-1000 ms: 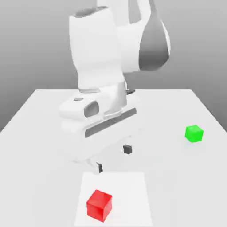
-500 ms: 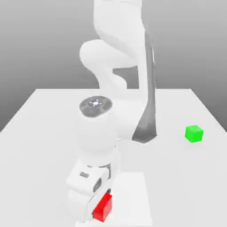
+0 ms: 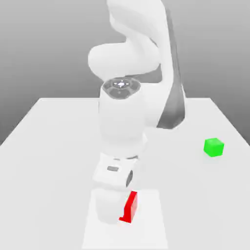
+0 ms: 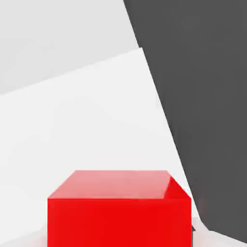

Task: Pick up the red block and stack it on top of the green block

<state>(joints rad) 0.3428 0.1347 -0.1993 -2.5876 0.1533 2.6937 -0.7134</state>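
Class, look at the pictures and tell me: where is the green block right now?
In the exterior view the green block sits on the white table toward that view's right, well apart from the arm and the red block.

Glossy plain red block (image 3: 130, 207), bright green block (image 3: 213, 147), white table (image 3: 44, 141) — white-and-grey arm (image 3: 122, 122)

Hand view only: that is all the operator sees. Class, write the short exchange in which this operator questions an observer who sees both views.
Operator: I see just the red block. Where is the green block?
Observer: The green block sits alone on the table, toward the exterior view's right, well apart from the red one.
Operator: How does the hand stand to the red block?
Observer: The hand hangs from the arm right at the red block and hides most of it; only a red sliver shows on the exterior view's right of the hand.
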